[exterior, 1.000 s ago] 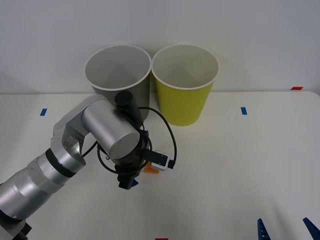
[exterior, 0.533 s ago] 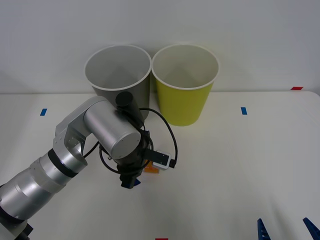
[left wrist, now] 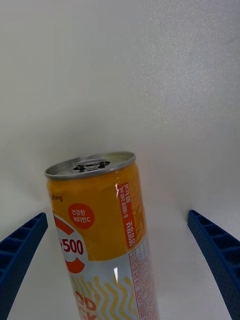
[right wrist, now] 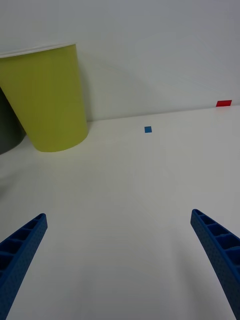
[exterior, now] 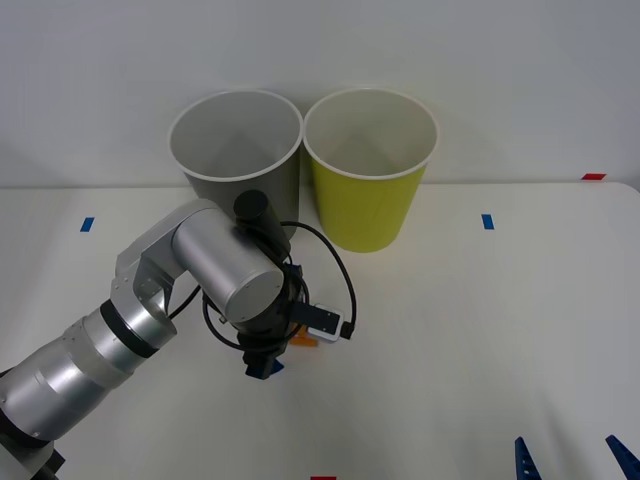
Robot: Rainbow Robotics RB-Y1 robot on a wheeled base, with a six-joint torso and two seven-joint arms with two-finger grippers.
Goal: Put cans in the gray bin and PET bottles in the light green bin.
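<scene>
A slim can, orange at its silver top end and white lower down, lies on the white table between the blue fingers of my left gripper, which is open and not touching it. In the front view the left arm covers most of the can; one blue fingertip shows beneath the wrist. The gray bin and the light green bin stand side by side at the back. My right gripper is parked open at the near right. PET bottles are out of view.
The right wrist view has the light green bin and a sliver of the gray bin. Blue tape marks and a red mark are stuck on the table. A white wall rises behind the bins.
The left arm has shifted slightly right and toward the table's near edge, over the can. The right gripper and both bins have stayed still.
</scene>
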